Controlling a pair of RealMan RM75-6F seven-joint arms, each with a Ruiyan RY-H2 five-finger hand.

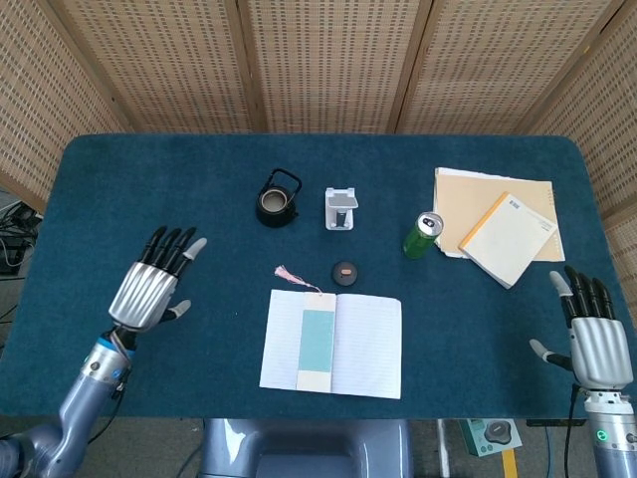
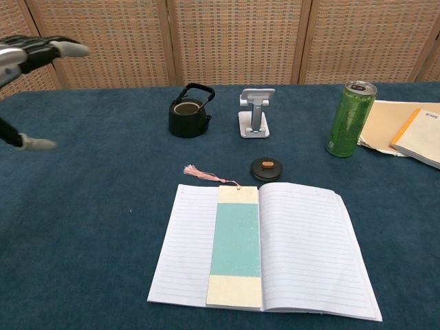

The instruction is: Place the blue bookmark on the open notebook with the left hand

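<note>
A long rectangular bookmark [image 2: 236, 244], pale teal-blue over most of its face with a cream band at the near end, lies flat on the open white lined notebook [image 2: 313, 251], along the inner edge of the left page just beside the spine fold. From its far end a thin cord runs off the page onto the dark blue felt-covered table [image 1: 129, 189] and ends in a small pink tassel [image 2: 190, 170]. The bookmark's long edges run parallel to the notebook's spine, and nothing touches it. The left hand [image 1: 147, 286] hovers over the table well to the left of the notebook, fingers spread wide and holding nothing; in the chest view only its fingertips [image 2: 69, 48] show at the upper left edge. The right hand [image 1: 592, 339] is at the table's near right corner, fingers likewise spread and empty. Just beyond the notebook's far edge sits a small round black disc with a brown centre [image 2: 266, 167]. Farther back stand a small black cast-iron teapot [image 2: 188, 112], a silver phone stand [image 2: 255, 113] and a green drink can [image 2: 350, 117]. To the right lie a tan folder [image 1: 476, 199] with an orange-spined notepad [image 1: 510, 238] on it.
</note>
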